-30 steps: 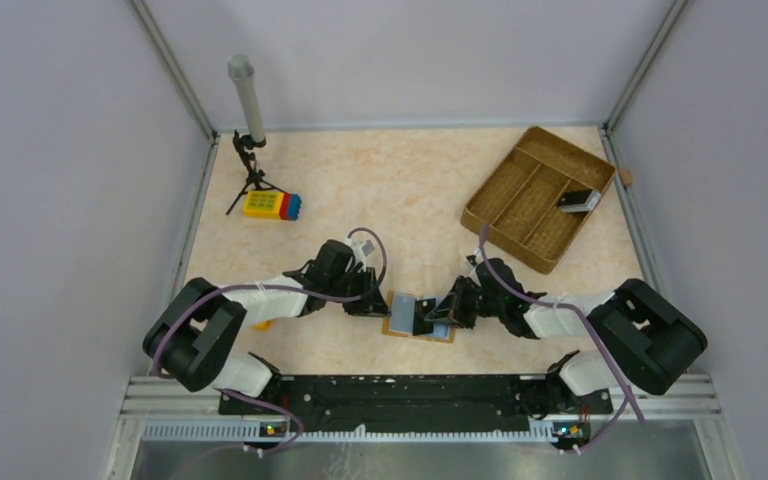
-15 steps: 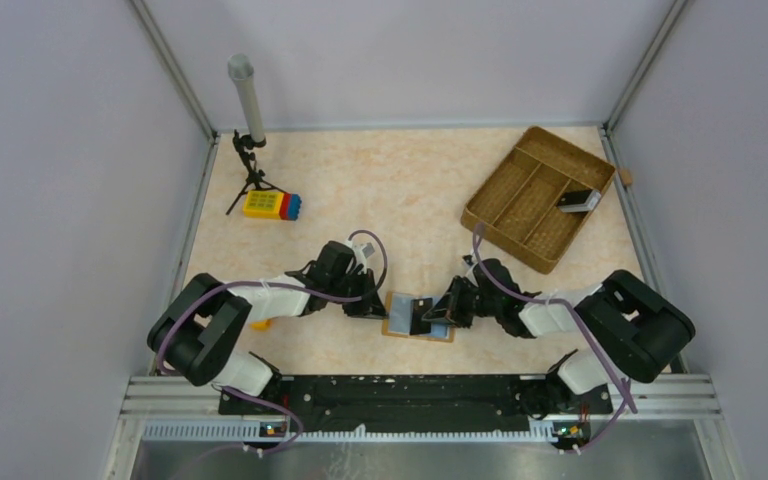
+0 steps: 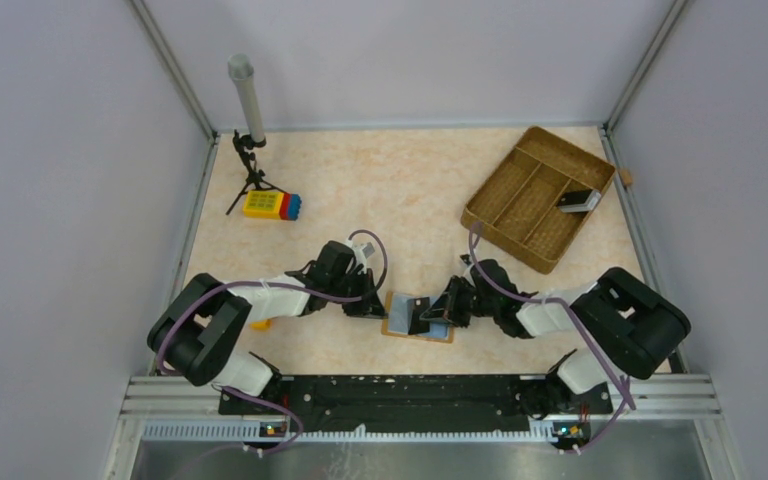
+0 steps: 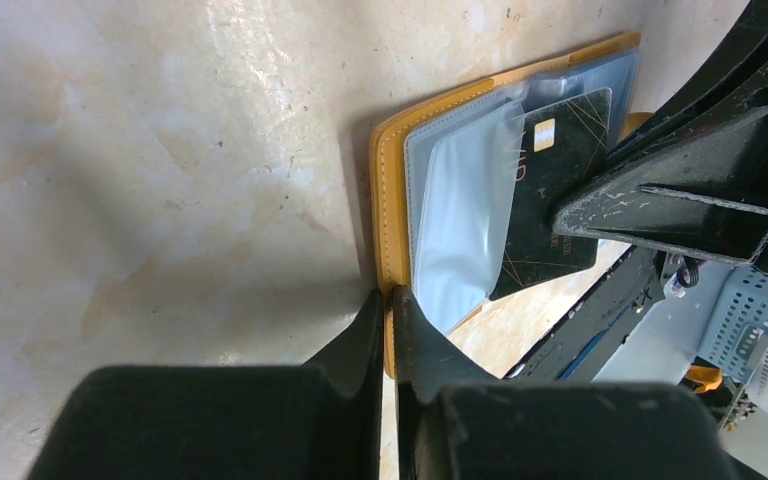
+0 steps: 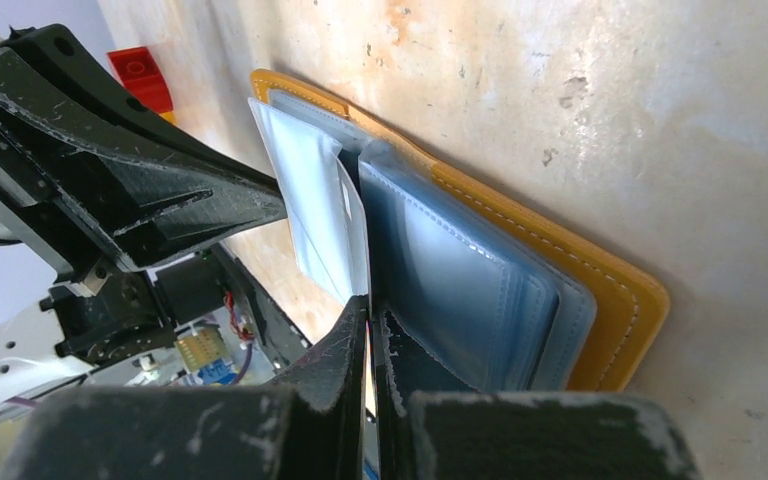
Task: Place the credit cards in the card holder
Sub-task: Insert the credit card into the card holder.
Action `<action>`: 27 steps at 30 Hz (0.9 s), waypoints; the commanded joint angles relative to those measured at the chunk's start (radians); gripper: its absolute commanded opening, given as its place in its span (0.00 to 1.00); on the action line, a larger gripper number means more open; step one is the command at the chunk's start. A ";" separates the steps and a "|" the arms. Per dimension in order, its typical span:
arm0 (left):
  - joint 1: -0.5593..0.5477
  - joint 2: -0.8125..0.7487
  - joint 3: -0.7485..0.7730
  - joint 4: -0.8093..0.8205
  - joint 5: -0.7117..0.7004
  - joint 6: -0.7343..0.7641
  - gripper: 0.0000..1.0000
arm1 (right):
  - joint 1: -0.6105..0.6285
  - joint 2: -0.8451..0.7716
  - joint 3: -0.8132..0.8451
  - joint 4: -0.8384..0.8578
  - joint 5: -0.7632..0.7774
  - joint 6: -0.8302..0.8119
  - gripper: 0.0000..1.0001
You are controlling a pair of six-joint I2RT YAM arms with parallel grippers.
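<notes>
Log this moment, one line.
left end effector: shut on orange leather card holder; right end effector: shut on black card's edge; black card: among sleeves

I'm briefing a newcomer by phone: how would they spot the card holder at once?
Near the front centre of the beige table, the card holder lies open, its edge pinched by the left tool. It alone is orange-tan leather with clear plastic sleeves, one holding a black card.

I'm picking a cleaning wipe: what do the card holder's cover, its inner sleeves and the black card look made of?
The card holder cover looks like tan leather or imitation, matte, with a stitched edge. The sleeves: clear soft plastic, glossy, wrinkled. The black card: probably stiff plastic, gold chip.
</notes>
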 commanded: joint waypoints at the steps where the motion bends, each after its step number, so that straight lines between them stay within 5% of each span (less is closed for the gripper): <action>1: -0.003 0.022 0.010 -0.013 -0.037 0.030 0.01 | 0.019 -0.022 0.030 -0.162 0.130 -0.074 0.00; 7: -0.003 0.031 0.012 -0.014 -0.044 0.033 0.00 | 0.018 -0.083 0.064 -0.283 0.177 -0.118 0.00; 20: -0.003 0.030 0.013 -0.016 -0.047 0.032 0.00 | 0.028 -0.029 0.047 -0.212 0.139 -0.107 0.00; 27: -0.004 0.028 0.010 -0.024 -0.058 0.036 0.00 | 0.030 -0.065 0.080 -0.316 0.200 -0.152 0.00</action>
